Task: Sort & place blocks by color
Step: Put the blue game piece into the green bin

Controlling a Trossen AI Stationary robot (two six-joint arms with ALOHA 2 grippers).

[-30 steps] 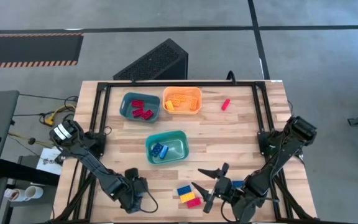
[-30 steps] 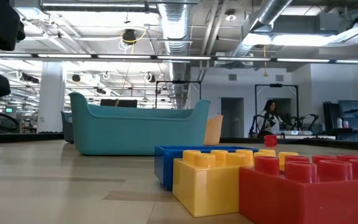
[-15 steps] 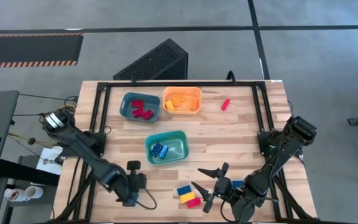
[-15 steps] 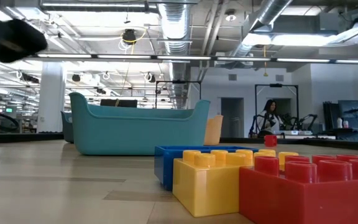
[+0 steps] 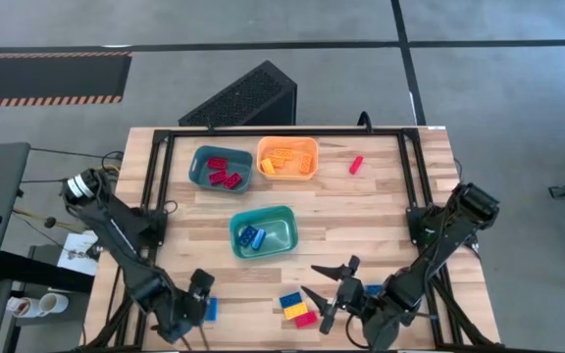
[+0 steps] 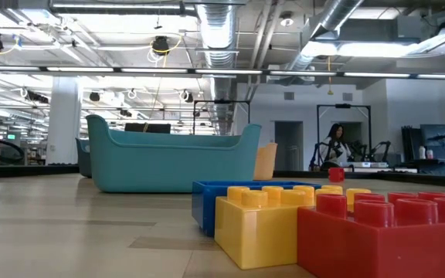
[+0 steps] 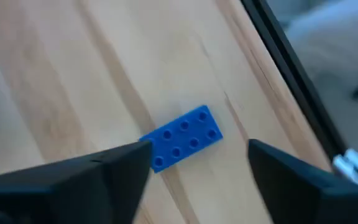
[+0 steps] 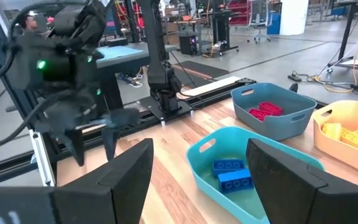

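A blue block (image 7: 185,135) lies flat on the wood near the table's front left corner, also seen from above (image 5: 210,310). My left gripper (image 7: 199,149) hovers open above it, a finger on either side, touching nothing; it shows from above too (image 5: 201,294). My right gripper (image 5: 327,294) stands open and level near the front edge, beside a blue (image 5: 289,300), a yellow (image 5: 295,311) and a red block (image 5: 305,320) lying together. Another blue block (image 5: 373,290) lies by the right arm. A lone red block (image 5: 356,164) rests at the far right.
A dark teal tray (image 5: 221,169) holds red blocks, an orange tray (image 5: 287,158) yellow ones, and a lighter teal tray (image 5: 263,231) mid-table holds two blue ones. A black frame (image 5: 155,176) borders the table. Bare wood lies between the trays and the front edge.
My left gripper has risen from the table near the front left corner and rolled about its own axis, leaving the low view. The blue block, hidden under it before, now shows lying on the wood below it.
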